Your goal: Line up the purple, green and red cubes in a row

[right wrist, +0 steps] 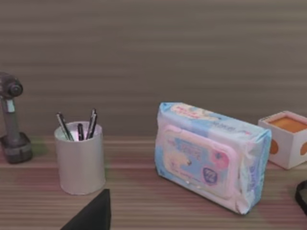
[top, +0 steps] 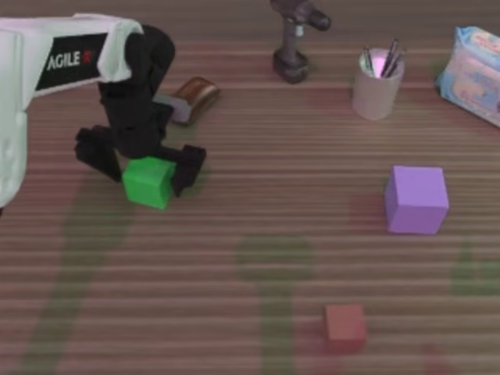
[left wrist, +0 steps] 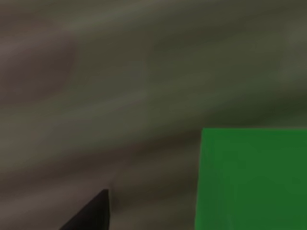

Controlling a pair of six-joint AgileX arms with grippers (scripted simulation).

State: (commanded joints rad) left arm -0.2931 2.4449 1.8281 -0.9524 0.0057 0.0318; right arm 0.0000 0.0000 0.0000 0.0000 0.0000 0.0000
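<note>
While the left gripper (top: 148,160) sits low over the table (top: 234,234) toward nine o'clock, its two dark fingers (top: 190,166) are spread on either side of the green cube (top: 148,181), one at each flank; whether they press it I cannot tell. That cube rests on the wood and fills a corner of the left wrist view (left wrist: 252,179). At about three o'clock stands the purple cube (top: 416,199), well apart from it. Toward five o'clock, near the front edge, lies the red cube (top: 344,326). A glossy brown block (top: 195,99) lies just behind the left arm, near eleven o'clock. At one o'clock are a pen cup (top: 377,84) and a wipes pack (top: 473,72), with a power drill (top: 295,39) at twelve. No right gripper shows from above
</note>
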